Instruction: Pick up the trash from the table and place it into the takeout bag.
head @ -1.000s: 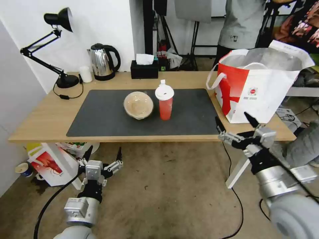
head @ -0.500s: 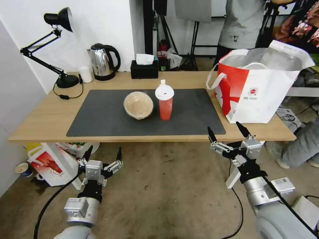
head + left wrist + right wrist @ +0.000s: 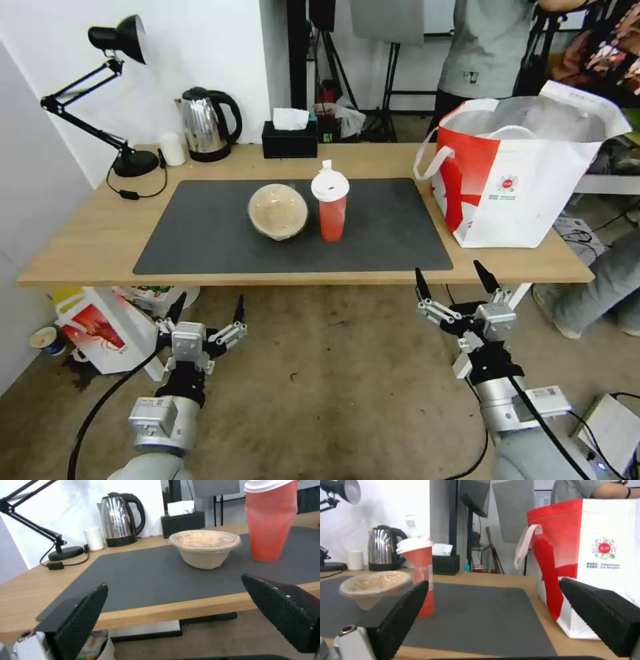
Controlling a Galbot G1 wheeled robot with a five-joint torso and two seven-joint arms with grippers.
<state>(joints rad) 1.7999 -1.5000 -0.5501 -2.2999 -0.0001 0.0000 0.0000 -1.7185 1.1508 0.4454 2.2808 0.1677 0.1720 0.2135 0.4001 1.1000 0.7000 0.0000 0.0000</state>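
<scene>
- Nearest to the camera, both grippers hang below the front edge of the table [image 3: 80, 257], over a bare concrete floor [image 3: 333, 387].
- The left gripper [image 3: 205, 311] sits under the table's left half, its two black fingers spread apart and holding nothing.
- The right gripper [image 3: 453, 283] sits under the table's right half, just short of the front edge, its fingers also spread apart and empty.
- A red-and-white carton [image 3: 107, 330] and a paper cup [image 3: 47, 340] lie on the floor under the table's left end.
- On the table lies a dark grey mat [image 3: 200, 233], covering most of the middle.
- A beige bowl [image 3: 278, 211] with a clear lid stands upright near the mat's centre.
- A red drink cup [image 3: 331, 203] with a white lid stands upright just beside the bowl, towards the table's right end; whether they touch cannot be told.
- The takeout bag [image 3: 527, 193] stands on the table's right end, off the mat, open at the top with silver lining showing, white loop handles, and a round red logo on its near white face.
- Along the table's back edge stand a black tissue box [image 3: 289, 141], a steel kettle [image 3: 207, 125], a small white cylinder [image 3: 173, 149] and a black desk lamp [image 3: 100, 87] at the left end.
- From the right wrist view, the bag's red side and logo face the gripper, with the cup and bowl off to the other side.
</scene>
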